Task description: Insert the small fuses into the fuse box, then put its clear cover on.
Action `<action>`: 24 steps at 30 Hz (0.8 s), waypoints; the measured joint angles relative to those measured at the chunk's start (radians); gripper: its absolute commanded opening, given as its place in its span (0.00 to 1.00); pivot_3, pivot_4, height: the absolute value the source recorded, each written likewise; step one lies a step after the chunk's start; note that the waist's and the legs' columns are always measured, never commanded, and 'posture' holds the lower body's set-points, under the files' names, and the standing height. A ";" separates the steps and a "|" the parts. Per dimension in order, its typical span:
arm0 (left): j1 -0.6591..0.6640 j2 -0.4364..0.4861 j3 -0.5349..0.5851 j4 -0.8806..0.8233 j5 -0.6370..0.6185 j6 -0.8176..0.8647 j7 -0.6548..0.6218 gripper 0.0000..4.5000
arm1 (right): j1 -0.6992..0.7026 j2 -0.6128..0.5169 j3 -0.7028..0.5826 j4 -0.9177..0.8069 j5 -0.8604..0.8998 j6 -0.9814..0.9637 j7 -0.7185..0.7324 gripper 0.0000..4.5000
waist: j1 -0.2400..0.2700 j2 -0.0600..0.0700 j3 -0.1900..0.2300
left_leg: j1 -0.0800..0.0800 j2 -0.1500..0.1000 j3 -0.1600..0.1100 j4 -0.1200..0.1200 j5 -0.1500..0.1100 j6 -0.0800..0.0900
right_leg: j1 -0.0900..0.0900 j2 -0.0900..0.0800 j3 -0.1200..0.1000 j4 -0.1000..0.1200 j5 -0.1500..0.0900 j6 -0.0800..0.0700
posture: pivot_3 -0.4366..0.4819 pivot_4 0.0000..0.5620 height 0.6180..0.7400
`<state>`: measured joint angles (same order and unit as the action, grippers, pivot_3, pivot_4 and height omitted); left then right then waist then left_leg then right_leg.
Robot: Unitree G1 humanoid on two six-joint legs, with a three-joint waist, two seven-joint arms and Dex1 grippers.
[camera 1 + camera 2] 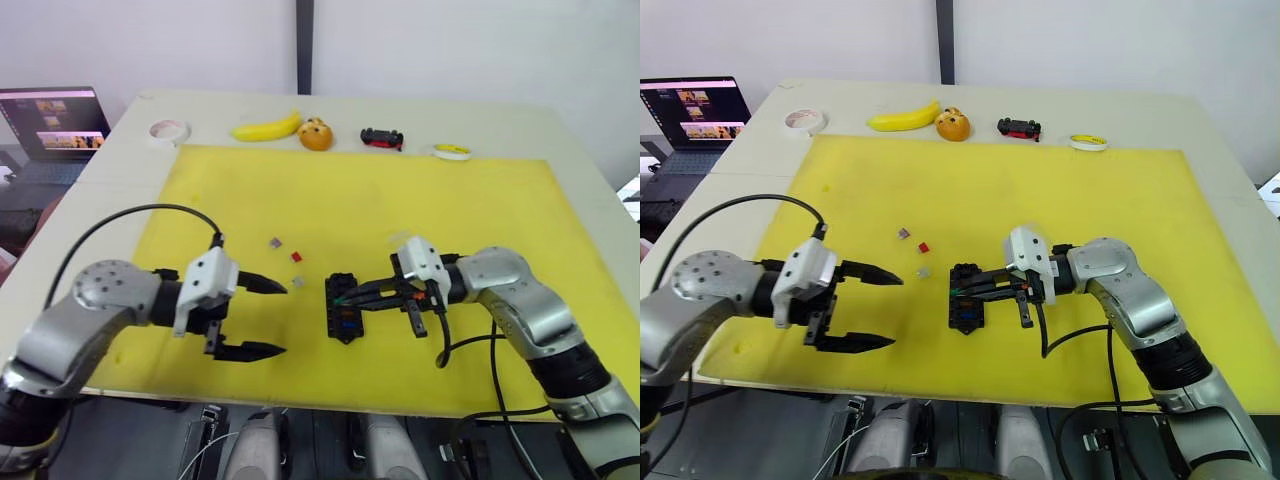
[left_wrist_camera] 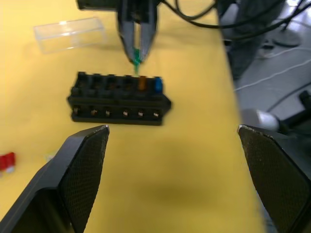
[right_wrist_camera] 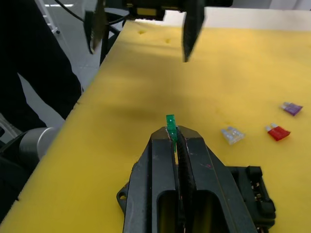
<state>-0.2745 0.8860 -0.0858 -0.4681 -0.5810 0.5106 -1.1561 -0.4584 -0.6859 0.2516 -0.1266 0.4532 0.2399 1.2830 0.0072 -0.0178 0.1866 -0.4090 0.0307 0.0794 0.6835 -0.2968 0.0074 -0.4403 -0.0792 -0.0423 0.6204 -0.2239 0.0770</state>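
Two fuses, amber [image 2: 142,82] and blue [image 2: 158,85], already sit in the fuse box [image 1: 343,307], centre-low in frame. Right gripper [image 3: 171,127], fingers pressed together, pinches a green fuse [image 2: 136,57] just above the box: insertion step. Next calls for lining it over an empty slot. Left gripper [image 1: 268,318] spread wide, moving lower left. Three loose fuses [image 1: 297,256] lie upper left of the box; clear cover [image 2: 70,34] beyond. Yellow mat [image 1: 400,190] open all round.
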 measured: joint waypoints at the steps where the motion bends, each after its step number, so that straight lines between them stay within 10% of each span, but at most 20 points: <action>1: -0.006 -0.007 -0.011 0.000 0.007 0.010 0.012 0.99 | 0.000 0.000 0.000 0.012 -0.006 -0.006 0.003 0.00 | 0.001 0.000 0.000 | 0.000 0.000 0.000 0.000 0.000 0.000 | 0.000 0.000 0.000 0.000 0.000 0.000 | 0.48 0.27 0.98; 24: -0.014 -0.047 -0.059 -0.019 0.048 0.069 0.051 0.99 | -0.003 0.032 -0.007 0.075 -0.059 -0.038 0.029 0.00 | 0.004 0.000 0.000 | 0.002 0.000 -0.001 0.001 0.001 -0.001 | 0.000 0.000 0.000 0.007 0.000 0.000 | 0.48 0.27 0.98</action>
<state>-0.2880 0.8391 -0.1446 -0.4875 -0.5332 0.5794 -1.1049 -0.4614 -0.6537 0.2450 -0.0514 0.3945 0.2021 1.3122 0.0109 -0.0180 0.1865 -0.4069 0.0305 0.0788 0.6848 -0.2960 0.0062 -0.4404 -0.0791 -0.0424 0.6278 -0.2238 0.0771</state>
